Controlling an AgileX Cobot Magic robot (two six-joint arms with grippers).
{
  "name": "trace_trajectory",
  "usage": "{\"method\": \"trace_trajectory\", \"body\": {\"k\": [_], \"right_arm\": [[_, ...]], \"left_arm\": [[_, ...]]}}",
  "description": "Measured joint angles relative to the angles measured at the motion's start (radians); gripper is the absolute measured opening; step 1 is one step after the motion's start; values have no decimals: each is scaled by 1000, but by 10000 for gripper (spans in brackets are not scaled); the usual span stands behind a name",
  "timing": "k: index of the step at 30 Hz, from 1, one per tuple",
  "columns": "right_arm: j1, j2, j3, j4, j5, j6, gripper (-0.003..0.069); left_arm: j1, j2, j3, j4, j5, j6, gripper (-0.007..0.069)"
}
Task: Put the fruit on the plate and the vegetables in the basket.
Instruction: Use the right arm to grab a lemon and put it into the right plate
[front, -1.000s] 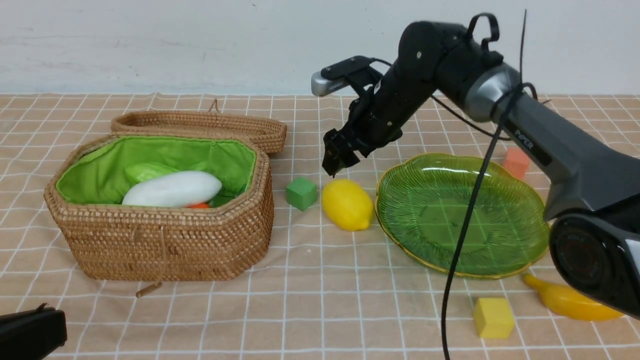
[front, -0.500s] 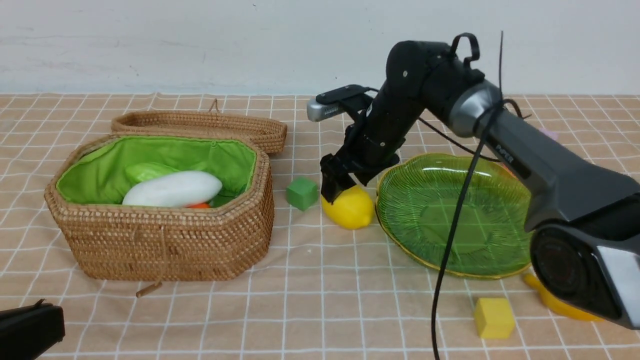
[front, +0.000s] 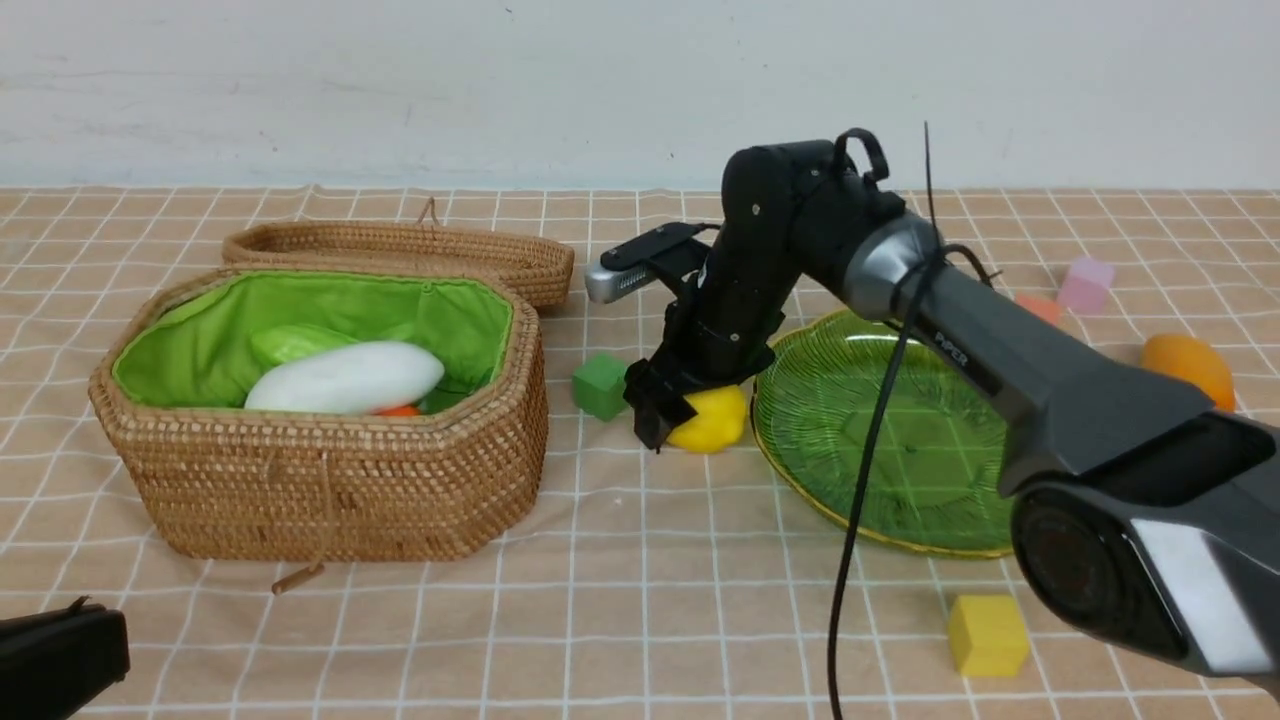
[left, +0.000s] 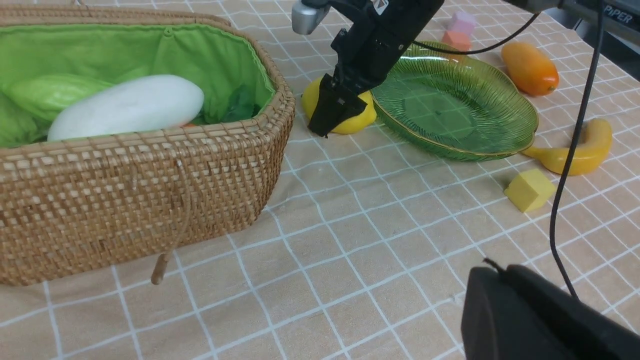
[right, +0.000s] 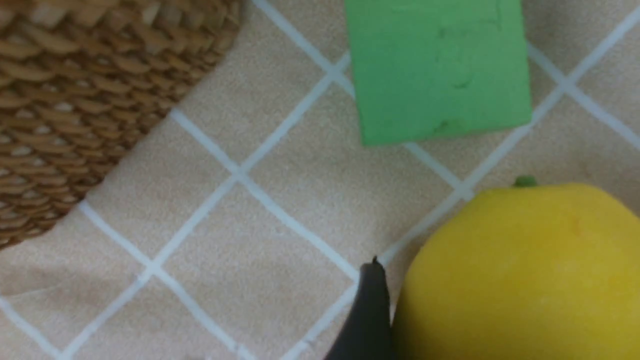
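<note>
Tan grid tablecloth. Loose foam blocks around the work area: green cube between basket and lemon, near the lemon but apart from it; yellow cube on the robot's side of the plate; pink cube and a salmon cube beyond the plate, the salmon one half hidden by the right arm. That arm and its black cable cross the plate in the front view and hide the banana there. Lemon lies on the cloth just beside the plate's left rim, on its side; long axis runs roughly from the cube side toward the plate, and the small green stem mark faces the green cube. Right gripper is down over the lemon, astride it; one dark finger sits against the lemon's flank, the other is hidden, so I cannot tell whether it is clamped. Left gripper is closed, high above the table at the near left edge, well apart from everything. Plate holds nothing. Banana lies off the plate by its near right rim, one tip close to the rim. Mango lies on the cloth to the plate's right. Basket is open, lid laid back behind it; inside are a white radish, a cucumber behind it, and a sliver of carrot under the radish.
</note>
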Motion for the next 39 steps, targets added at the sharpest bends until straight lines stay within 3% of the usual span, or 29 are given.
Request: {"method": "trace_trajectory", "body": {"k": [7, 10, 12, 14, 18, 22, 27, 32, 39], "right_arm": [[0, -144, -48, -22, 14, 116, 597], [0, -267, 2, -101, 13, 204, 597], [-6, -337, 76, -147, 12, 229, 597], [-48, -487, 285, -198, 8, 267, 597], [-163, -599, 599, -180, -31, 297, 597], [-274, -590, 832, -81, -228, 295, 597], [-287, -525, 872, 27, -336, 175, 598], [-283, -519, 872, 19, -335, 140, 680], [-283, -612, 874, -32, -249, 134, 663]], "left_arm": [[0, 0, 0, 3, -4, 0, -6], [0, 0, 0, 9, -20, 0, -6], [0, 0, 0, 14, -28, 0, -6], [0, 0, 0, 15, -34, 0, -6], [0, 0, 0, 15, -34, 0, -6], [0, 0, 0, 15, -39, 1, -6], [0, 0, 0, 15, -42, 1, -6], [0, 0, 0, 15, -40, 1, -6], [0, 0, 0, 16, -37, 1, -6]]}}
